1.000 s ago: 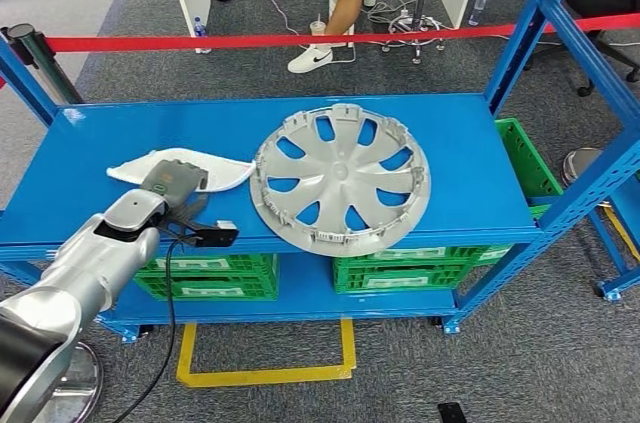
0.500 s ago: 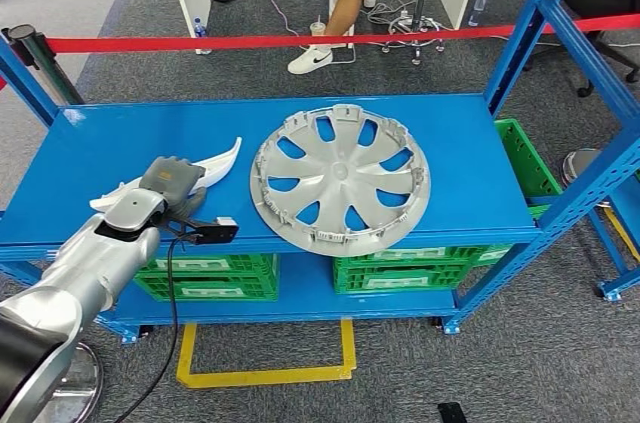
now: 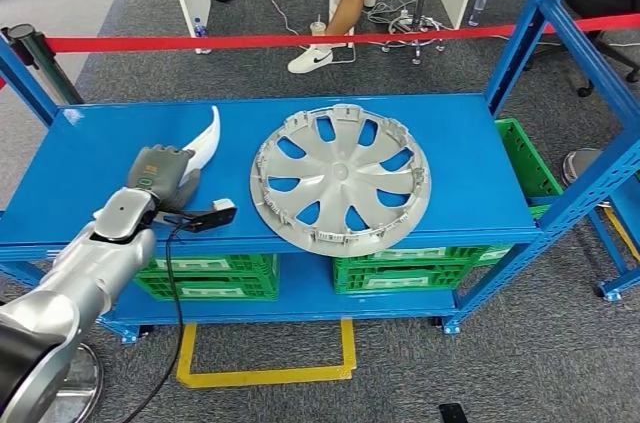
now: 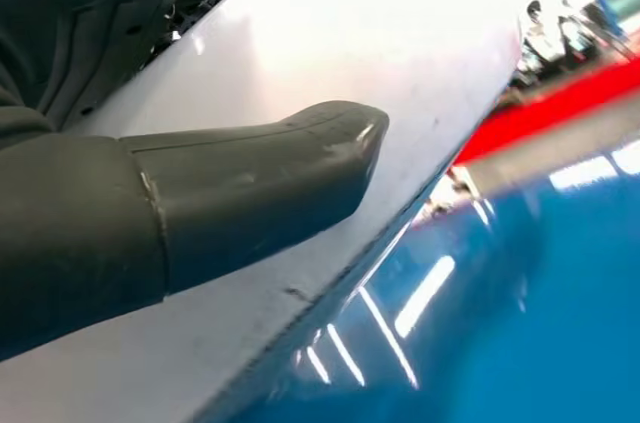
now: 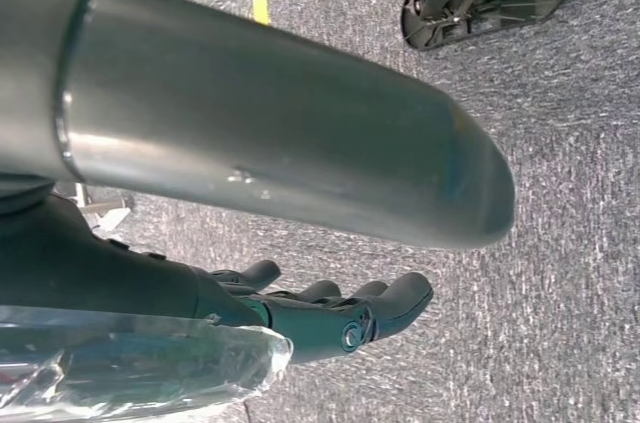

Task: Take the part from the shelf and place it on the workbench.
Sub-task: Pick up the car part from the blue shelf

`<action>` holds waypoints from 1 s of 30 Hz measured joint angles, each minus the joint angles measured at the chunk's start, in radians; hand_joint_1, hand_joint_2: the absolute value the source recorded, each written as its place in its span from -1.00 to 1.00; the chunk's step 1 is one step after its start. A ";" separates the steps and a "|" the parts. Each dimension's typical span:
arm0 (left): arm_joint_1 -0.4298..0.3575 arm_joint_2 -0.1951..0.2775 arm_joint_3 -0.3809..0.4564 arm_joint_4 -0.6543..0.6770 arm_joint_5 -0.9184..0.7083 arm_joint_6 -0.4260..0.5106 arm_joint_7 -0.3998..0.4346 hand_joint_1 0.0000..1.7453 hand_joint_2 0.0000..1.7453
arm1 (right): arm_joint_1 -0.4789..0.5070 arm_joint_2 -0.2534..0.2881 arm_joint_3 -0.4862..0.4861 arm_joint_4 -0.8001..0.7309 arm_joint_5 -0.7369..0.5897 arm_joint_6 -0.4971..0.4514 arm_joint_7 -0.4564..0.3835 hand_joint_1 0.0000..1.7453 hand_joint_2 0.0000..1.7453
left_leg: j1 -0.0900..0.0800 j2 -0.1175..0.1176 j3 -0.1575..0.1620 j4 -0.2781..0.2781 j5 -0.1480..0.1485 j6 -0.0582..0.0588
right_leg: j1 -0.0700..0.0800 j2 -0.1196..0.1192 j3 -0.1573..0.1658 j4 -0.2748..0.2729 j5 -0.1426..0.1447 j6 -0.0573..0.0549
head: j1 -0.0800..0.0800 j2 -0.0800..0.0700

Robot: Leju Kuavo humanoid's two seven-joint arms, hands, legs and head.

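- One white part (image 3: 205, 139), a long curved blade-like trim piece, is in the left hand (image 3: 160, 175) at the left middle of the head view, its pointed tip tilted up off the blue shelf (image 3: 453, 158).
- From the left wrist view the thick grey thumb (image 4: 249, 193) lies pressed across the part's broad white face (image 4: 340, 33), so the hand is closed on it; the other fingers are hidden.
- Right hand (image 5: 332, 308) hangs over grey carpet, fingers slightly curled and apart, holding nothing.
- Risk, as I judge it: the part looks smooth, glossy and thin, and the hold sits toward one end, so the long free end could lever out of the hand and slip while it is carried.
- Another risk: swinging that raised tip could clip the silver wheel cover (image 3: 340, 178) lying flat near it, at centre frame, or the shelf's blue upright (image 3: 528, 28) at upper right.
- Wheel cover is round, spoked and matte grey, with a notched rim; the shelf surface is smooth painted metal with sheen.
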 joint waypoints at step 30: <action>0.080 -0.005 0.431 -0.117 0.057 0.214 -0.241 1.00 1.00 | 0.000 0.005 0.000 0.000 0.006 -0.002 0.003 -1.00 -1.00 | 0.000 0.000 0.000 0.000 0.000 0.000 | 0.000 0.000 -0.004 0.000 0.000 0.000 | 0.000 0.000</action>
